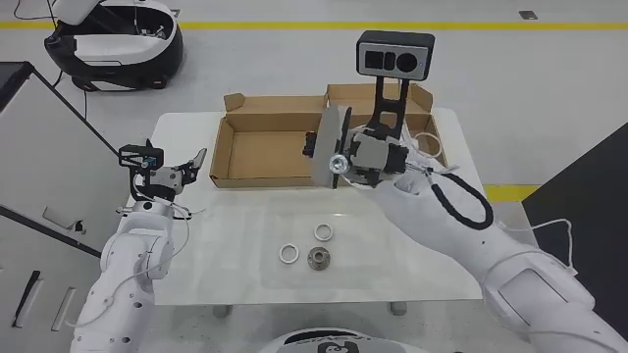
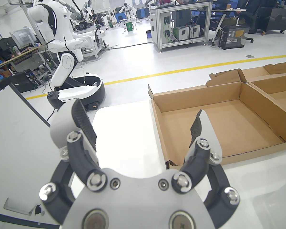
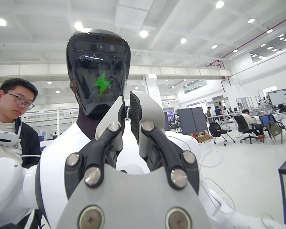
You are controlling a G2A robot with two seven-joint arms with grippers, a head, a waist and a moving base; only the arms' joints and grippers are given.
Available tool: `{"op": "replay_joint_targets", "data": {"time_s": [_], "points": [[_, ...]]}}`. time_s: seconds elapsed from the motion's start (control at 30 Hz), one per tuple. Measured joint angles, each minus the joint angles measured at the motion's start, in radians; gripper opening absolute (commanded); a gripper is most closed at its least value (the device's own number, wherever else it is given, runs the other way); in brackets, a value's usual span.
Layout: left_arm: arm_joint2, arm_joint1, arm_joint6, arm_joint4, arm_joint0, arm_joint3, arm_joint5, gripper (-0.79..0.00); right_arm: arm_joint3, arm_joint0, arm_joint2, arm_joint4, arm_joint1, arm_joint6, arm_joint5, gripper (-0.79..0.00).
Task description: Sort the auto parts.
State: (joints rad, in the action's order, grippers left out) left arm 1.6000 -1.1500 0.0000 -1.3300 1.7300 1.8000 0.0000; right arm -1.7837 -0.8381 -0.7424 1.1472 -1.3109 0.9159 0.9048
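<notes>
Two white rings and a grey metal flanged part lie on the white table near its front middle. My right gripper is raised above the cardboard box's front wall and points upward. It is shut on a small threaded metal part pinched between its fingertips. My left gripper hangs open over the table's left side. It is just left of the box and holds nothing.
An open cardboard box with two compartments stands along the table's far side; its left compartment holds nothing. A parked robot base stands on the floor beyond the table's left corner.
</notes>
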Motion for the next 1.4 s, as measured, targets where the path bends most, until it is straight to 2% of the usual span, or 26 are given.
{"op": "replay_joint_targets", "data": {"time_s": [1.2, 1.27, 1.4], "points": [[0.000, 0.000, 0.000, 0.000, 0.000, 0.000, 0.000, 0.000, -0.001, -0.006, -0.005, 0.010, -0.003, 0.002, -0.002, -0.785], [0.000, 0.000, 0.000, 0.000, 0.000, 0.000, 0.000, 0.000, 0.000, -0.016, -0.018, -0.011, -0.001, -0.014, -0.020, -0.785], [0.000, 0.000, 0.000, 0.000, 0.000, 0.000, 0.000, 0.000, 0.003, -0.074, -0.112, -0.111, 0.017, -0.033, -0.080, -0.785]]}}
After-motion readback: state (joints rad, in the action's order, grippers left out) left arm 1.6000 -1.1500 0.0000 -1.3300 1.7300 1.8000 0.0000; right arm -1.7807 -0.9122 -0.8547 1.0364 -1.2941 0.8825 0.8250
